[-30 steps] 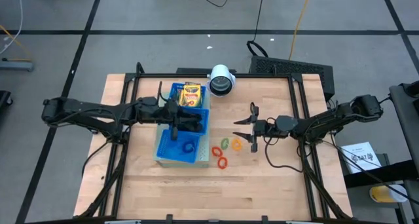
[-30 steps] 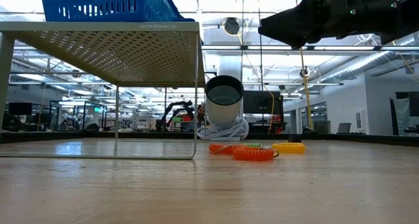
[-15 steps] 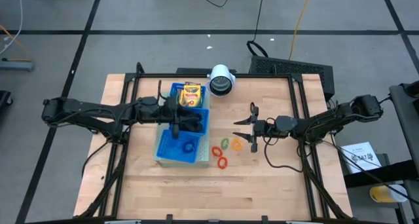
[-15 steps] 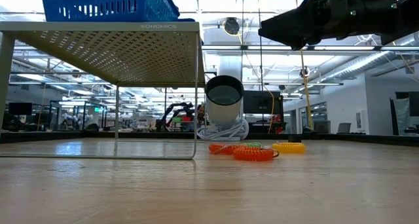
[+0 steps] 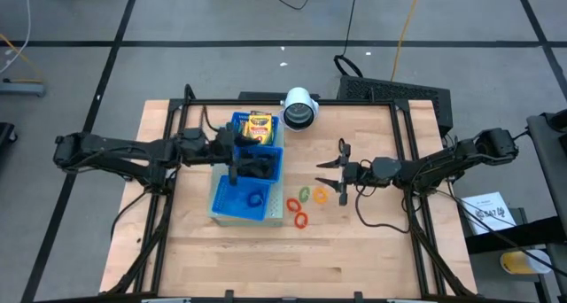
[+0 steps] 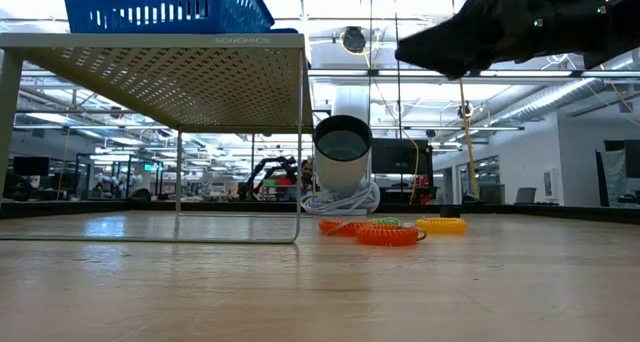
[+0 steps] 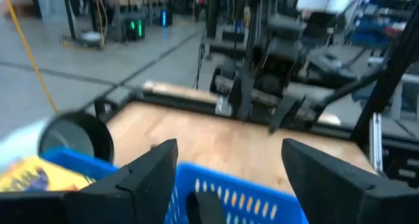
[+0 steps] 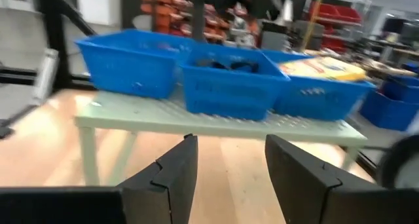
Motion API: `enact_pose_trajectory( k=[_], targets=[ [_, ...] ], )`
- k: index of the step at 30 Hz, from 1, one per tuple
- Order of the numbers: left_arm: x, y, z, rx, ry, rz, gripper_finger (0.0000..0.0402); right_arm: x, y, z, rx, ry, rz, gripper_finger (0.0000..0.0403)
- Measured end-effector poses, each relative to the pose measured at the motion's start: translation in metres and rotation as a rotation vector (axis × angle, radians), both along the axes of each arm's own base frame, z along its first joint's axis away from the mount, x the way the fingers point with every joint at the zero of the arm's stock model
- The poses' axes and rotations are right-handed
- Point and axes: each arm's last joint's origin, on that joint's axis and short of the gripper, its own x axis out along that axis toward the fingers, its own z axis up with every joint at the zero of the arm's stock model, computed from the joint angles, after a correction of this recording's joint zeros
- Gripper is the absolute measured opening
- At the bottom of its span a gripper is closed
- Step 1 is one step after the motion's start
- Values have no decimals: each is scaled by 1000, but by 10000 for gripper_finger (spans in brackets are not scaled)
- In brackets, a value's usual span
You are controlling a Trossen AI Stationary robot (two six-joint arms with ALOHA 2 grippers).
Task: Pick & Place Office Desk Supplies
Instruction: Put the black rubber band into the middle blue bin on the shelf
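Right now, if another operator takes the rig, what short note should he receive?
Left gripper: open, empty, above the middle compartment of the blue tray.
Right gripper: open, empty, low over the table beside the loose rings.
Done: crayon boxes in the far compartment, black clips in the middle, one ring in the near.
Left: red, green and orange rings on the table.

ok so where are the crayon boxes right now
In the high view the crayon boxes lie in the far compartment of the blue tray, beside the white cylinder.

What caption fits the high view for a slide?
Left claw open over the blue tray; right claw open beside loose coloured rings.
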Motion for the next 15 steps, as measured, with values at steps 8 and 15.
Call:
enact_pose_trajectory(
  k=[8,15],
  targets=[
    [-17,3,13,21,-42,42,274,-7,-20,-22,34,193,-473,172],
    [-12,3,8,21,-6,46,271,-21,-56,-53,251,371,-765,173]
  ],
)
